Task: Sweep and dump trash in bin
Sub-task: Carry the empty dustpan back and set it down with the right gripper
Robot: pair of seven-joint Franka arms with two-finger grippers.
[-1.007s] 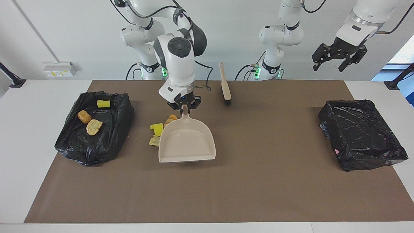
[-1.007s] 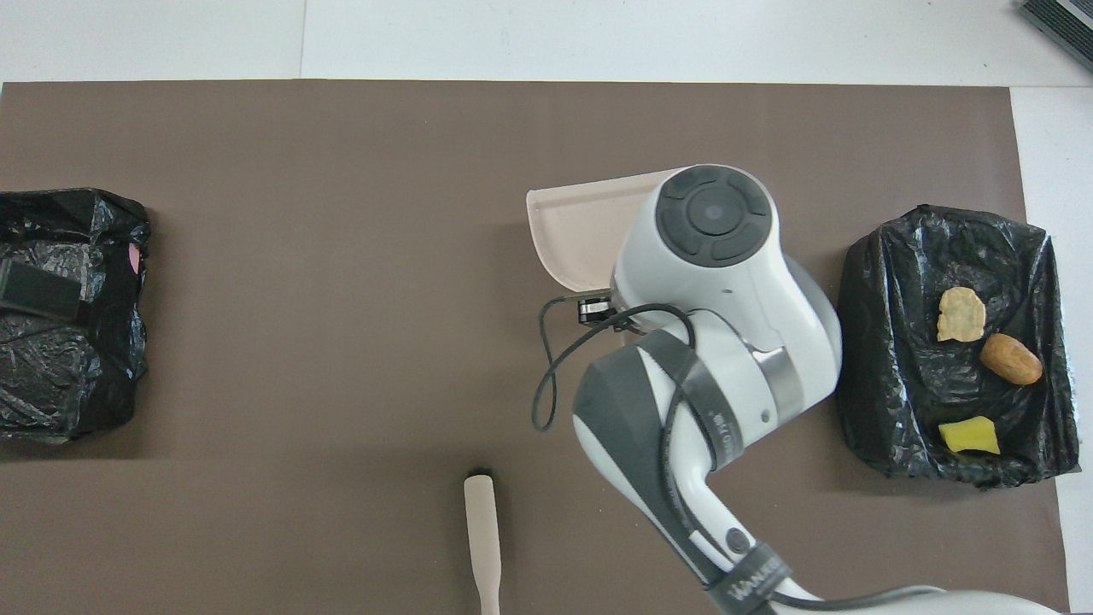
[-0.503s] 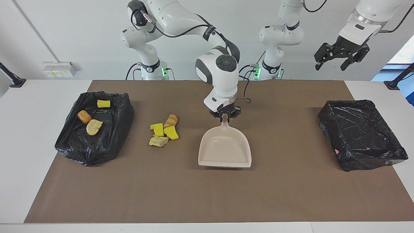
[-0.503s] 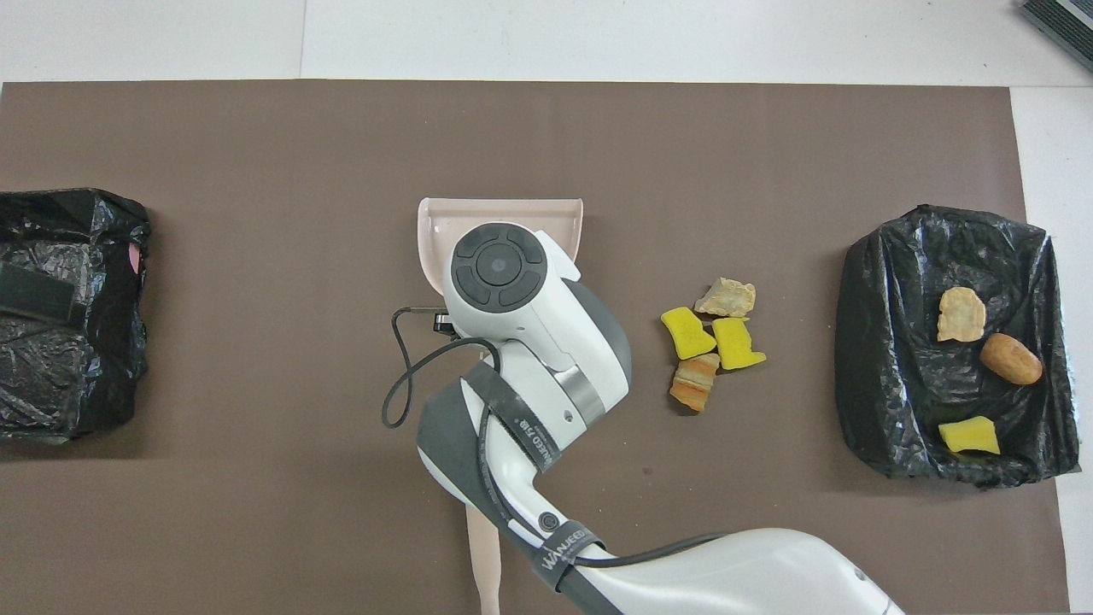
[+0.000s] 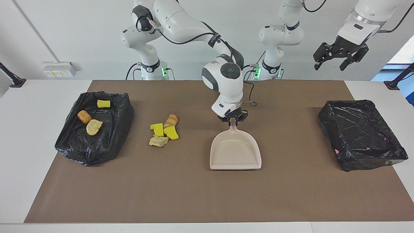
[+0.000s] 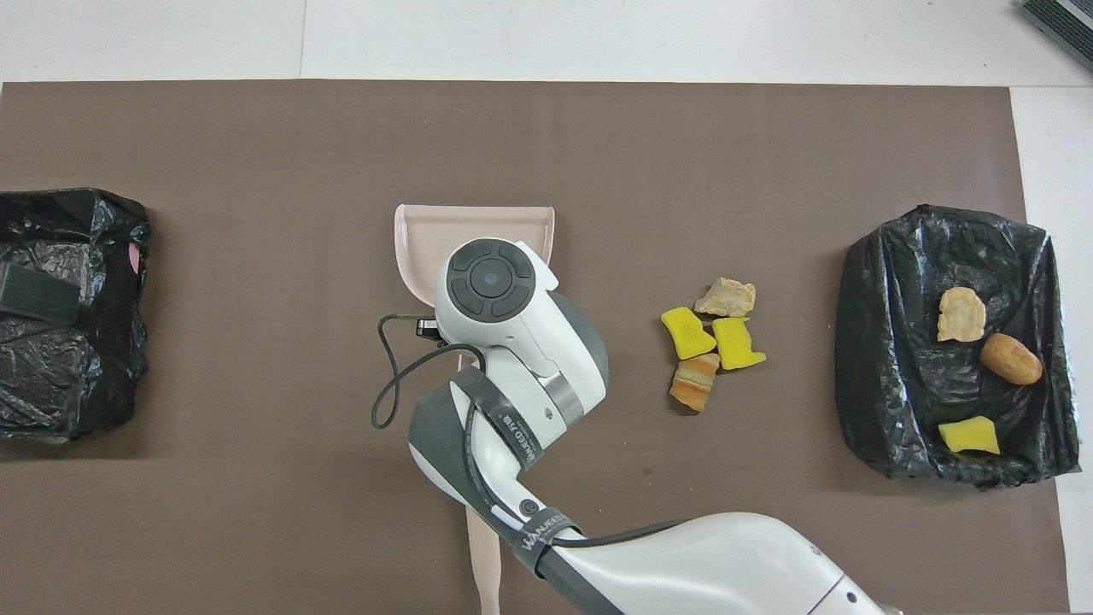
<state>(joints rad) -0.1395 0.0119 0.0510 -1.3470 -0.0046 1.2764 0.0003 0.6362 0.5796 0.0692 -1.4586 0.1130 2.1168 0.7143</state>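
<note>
Since a second ago the right gripper (image 5: pixel 233 121) has carried the beige plastic dustpan (image 5: pixel 235 152) away from the loose trash toward the middle of the brown mat (image 5: pixel 207 197), uncovering the pile and hiding the beige brush (image 6: pixel 484 547) behind the arm. It is clamped on the dustpan's handle, the pan's open mouth pointing away from the robots and seemingly resting on the mat. In the overhead view, four loose chunks of trash (image 6: pixel 710 342), two yellow sponge bits and two orange-tan bread-like lumps, lie at about three o'clock from the pan, well apart from it. Three more pieces (image 6: pixel 973 359) already sit in the black-bag-lined bin (image 6: pixel 888 256) at the right arm's end, farther out along that same three o'clock line. The other lined bin (image 5: pixel 362 132), at the left arm's end, holds none of these chunks. The left gripper (image 5: pixel 339 60) waits high in the air, fingers spread, holding nothing. By my reckoning nearly half the job is done; the four loose chunks remain to be swept and dumped.
</note>
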